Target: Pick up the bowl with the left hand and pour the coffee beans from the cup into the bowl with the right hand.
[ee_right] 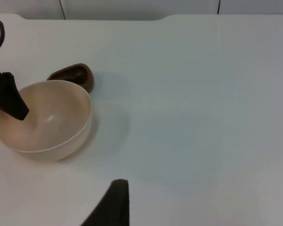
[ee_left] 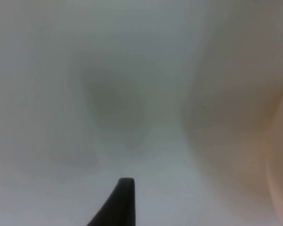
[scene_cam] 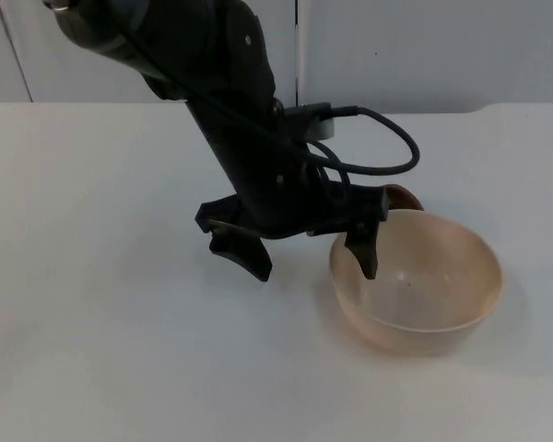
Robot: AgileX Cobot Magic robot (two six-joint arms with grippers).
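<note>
White table [scene_cam: 92, 350], bearing a beige bowl [scene_cam: 424, 285] with a brown cup [scene_cam: 404, 195] touching its far side. The left gripper [scene_cam: 304, 253] stands wide open, one finger inside the left rim, one outside, holding nothing. The bowl looks rigid, light and smooth; the thin rim is probably the best hold. The right gripper [ee_right: 114, 202] waits well apart; it is open too.

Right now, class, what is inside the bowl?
One finger of the left pincer dips inside the bowl at its rim. No beans are visible on the bare bottom. The arm hides part of the brown cup behind it.
</note>
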